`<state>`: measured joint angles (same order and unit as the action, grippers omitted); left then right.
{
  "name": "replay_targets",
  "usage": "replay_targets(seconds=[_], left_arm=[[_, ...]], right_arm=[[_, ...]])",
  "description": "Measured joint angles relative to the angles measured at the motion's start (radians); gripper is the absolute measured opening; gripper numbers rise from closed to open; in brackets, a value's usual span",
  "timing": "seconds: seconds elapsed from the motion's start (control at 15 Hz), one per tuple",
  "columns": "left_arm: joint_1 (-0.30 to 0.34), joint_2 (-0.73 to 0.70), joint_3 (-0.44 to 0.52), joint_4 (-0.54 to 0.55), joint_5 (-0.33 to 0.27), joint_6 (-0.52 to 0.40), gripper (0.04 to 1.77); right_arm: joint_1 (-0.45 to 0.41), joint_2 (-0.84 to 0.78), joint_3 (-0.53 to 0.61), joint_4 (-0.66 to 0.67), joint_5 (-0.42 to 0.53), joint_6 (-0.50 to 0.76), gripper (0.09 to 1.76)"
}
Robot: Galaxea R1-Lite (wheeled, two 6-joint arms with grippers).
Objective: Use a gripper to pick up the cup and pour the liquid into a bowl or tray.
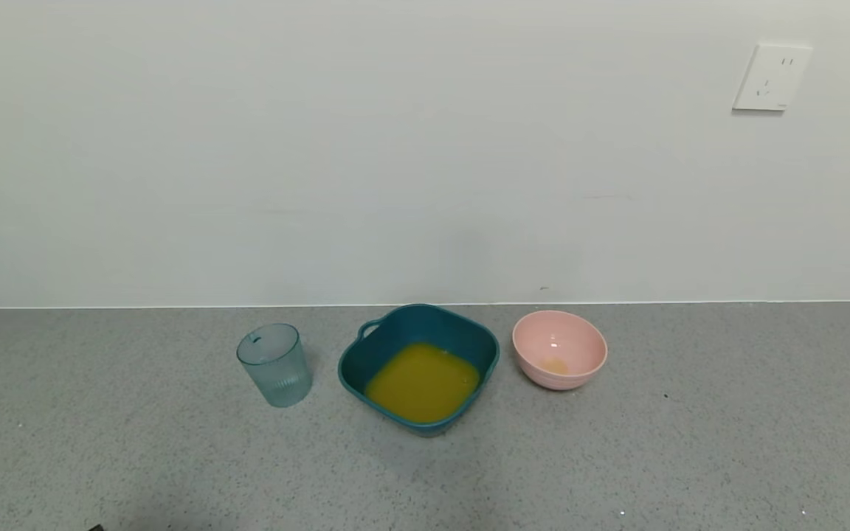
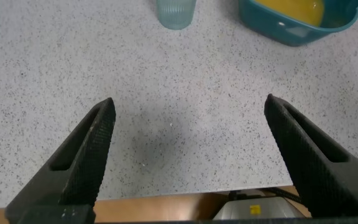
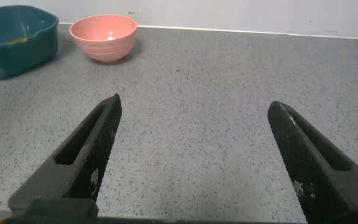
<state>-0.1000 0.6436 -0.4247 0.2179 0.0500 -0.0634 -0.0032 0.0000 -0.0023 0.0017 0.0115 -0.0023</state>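
Now cup [image 1: 275, 364] upright beside basin [image 1: 366, 354] – cup looks empty; left gripper [image 2: 188, 118], right gripper [image 3: 194, 115] – both spread.

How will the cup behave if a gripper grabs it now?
The cup looks empty, so it is probably light and easy to nudge. It tapers to a narrow base, so a high push might tip it. Its ribbed lower sides may help grip; thin plastic could flex.

the head view looks forward and down over the counter [image 1: 100, 442] toward the wall [image 1: 322, 147]. both wrist views sit near the counter's front edge, the left looking down on the counter, the right facing the wall, sharing the teal basin [image 2: 291, 28] between them.
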Motion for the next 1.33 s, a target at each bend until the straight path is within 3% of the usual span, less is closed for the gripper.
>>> replay_targets(seconds=[0.2,0.47,0.73,1.0,1.33], left_arm=[[0.01,-0.079,0.035,0.003,-0.003,0.006,1.72],[0.11,-0.194,0.11,-0.01,-0.085,0.031,1.72],[0.185,-0.318,0.153,-0.015,-0.096,0.037,1.72],[0.227,-0.366,0.161,-0.111,-0.096,0.04,1.72],[0.3,-0.377,0.183,-0.128,-0.13,0.067,1.72]], right_arm=[[0.0,0.0,0.0,0.0,0.0,0.0,1.71],[0.0,0.0,0.0,0.0,0.0,0.0,1.71],[0.0,0.0,0.0,0.0,0.0,0.0,1.71],[0.0,0.0,0.0,0.0,0.0,0.0,1.71],[0.0,0.0,0.0,0.0,0.0,0.0,1.71]])
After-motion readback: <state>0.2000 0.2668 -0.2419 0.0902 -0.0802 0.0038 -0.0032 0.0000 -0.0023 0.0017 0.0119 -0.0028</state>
